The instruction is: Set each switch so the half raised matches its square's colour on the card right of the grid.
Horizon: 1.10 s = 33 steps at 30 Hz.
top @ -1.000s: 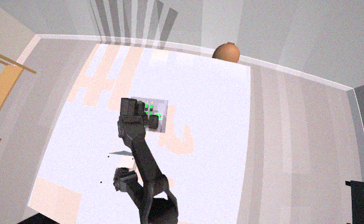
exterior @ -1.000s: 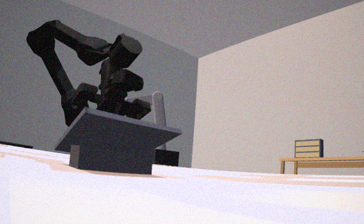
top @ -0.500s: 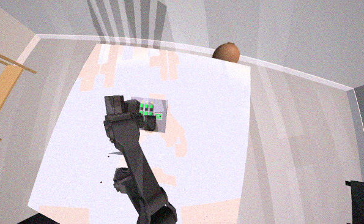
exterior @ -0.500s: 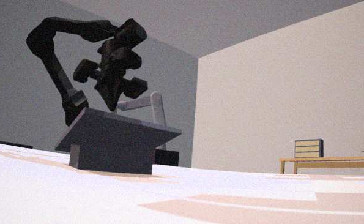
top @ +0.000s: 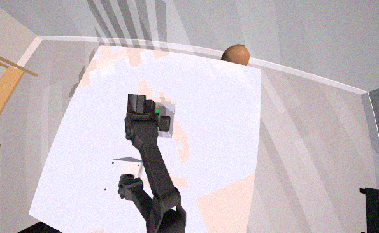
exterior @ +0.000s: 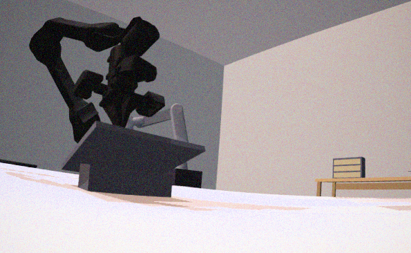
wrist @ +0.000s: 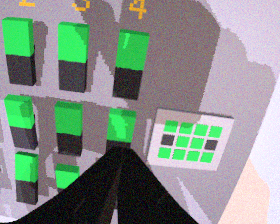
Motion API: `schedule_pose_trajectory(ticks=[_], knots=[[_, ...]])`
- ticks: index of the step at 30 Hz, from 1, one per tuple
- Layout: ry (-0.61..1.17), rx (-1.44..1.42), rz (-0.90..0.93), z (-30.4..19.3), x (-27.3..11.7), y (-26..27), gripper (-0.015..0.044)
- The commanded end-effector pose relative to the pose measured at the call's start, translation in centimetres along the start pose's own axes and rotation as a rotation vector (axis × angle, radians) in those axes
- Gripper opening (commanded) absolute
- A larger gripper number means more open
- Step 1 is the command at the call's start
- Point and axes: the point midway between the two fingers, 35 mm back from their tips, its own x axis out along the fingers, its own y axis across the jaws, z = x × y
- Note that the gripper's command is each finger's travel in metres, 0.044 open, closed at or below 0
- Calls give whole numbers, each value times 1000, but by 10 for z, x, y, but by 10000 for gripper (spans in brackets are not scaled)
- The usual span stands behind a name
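Note:
The switch panel (top: pixel 168 134) (exterior: pixel 136 155) (wrist: pixel 251 100) is grey and tilted. The small white card (wrist: pixel 161 116) is at its right. Its far and near rows are all green; its middle row is dark, green, green, dark. My gripper (wrist: pixel 121 157) (exterior: pixel 120 125) is shut, its tips at the near dark half of the middle-row switch (wrist: pixel 122 125) in column 4, covering part of it. Whether they touch it is unclear. The far-row column 4 switch (wrist: pixel 131 62) shows green above dark. Which halves are raised is hard to tell. The near-row column 4 switch is hidden behind the fingers.
More switches stand left of the tips, such as the middle-row column 3 switch (wrist: pixel 68 125) and the far-row column 3 switch (wrist: pixel 73 55). A light grey arm (top: pixel 130 188) stands in the background. A brown round object (top: pixel 237 55) is at the far table edge.

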Motion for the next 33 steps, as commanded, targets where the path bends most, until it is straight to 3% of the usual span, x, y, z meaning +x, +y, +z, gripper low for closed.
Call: schedule_pose_trajectory(ticks=[1, 33], knots=[[-2, -7, 5, 0, 9, 1, 0], [-2, -7, 5, 1, 25, 1, 0]])
